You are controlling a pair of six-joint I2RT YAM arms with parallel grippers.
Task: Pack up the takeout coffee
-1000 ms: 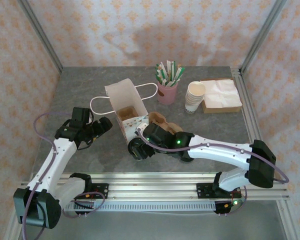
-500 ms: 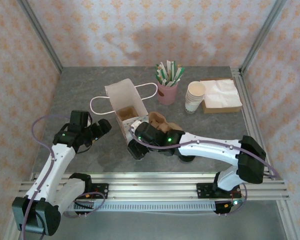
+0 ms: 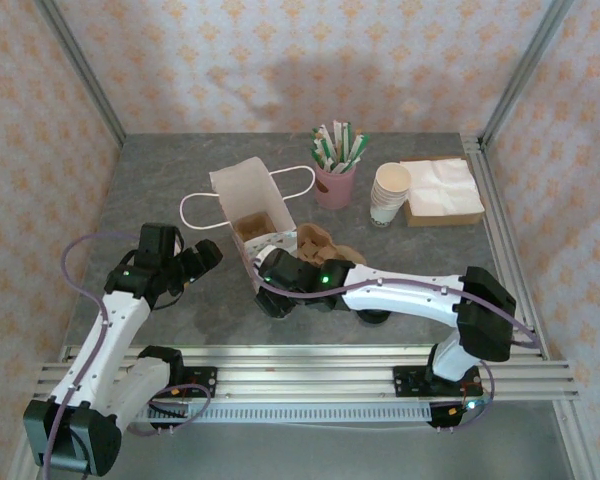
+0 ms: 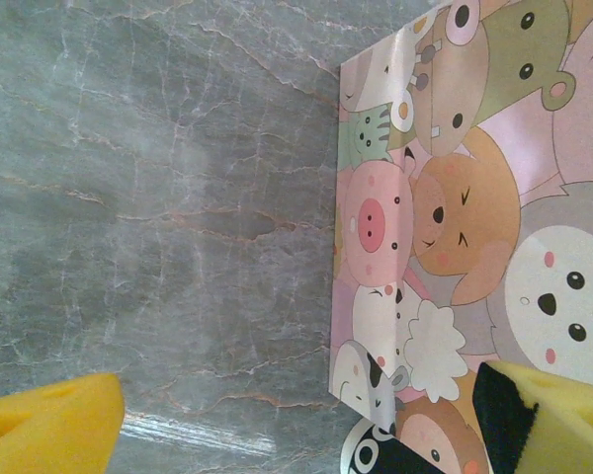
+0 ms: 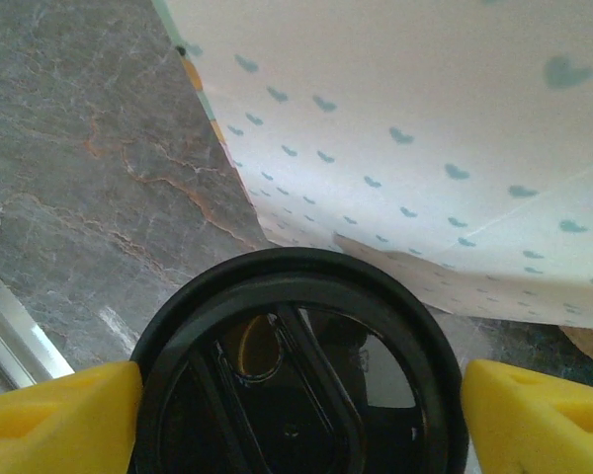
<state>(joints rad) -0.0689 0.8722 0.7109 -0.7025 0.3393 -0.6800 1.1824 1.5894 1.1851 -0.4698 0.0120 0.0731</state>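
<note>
R gripper (image 5: 301, 395): yellow pads (image 5: 59, 405) spread wide astride small dark takeout coffee w/ round black domed lid (image 5: 292, 346), not clamped (one pad just clear). Cup stands on grey table (image 5: 69, 178) just beside white heart-print paper bag (image 5: 425, 118), prob. staged for loading. L gripper (image 4: 296, 420): jaws spread wide, nothing held, by bag's cartoon side; cup body hidden under lid.

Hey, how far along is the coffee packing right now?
Done: the paper bag stands open on the table. In hand: the right gripper straddles the black-lidded takeout coffee, which sits on the table beside the bag; a firm grip isn't confirmed. To do: lift it into the bag. The left gripper hangs open beside the bag.
</note>
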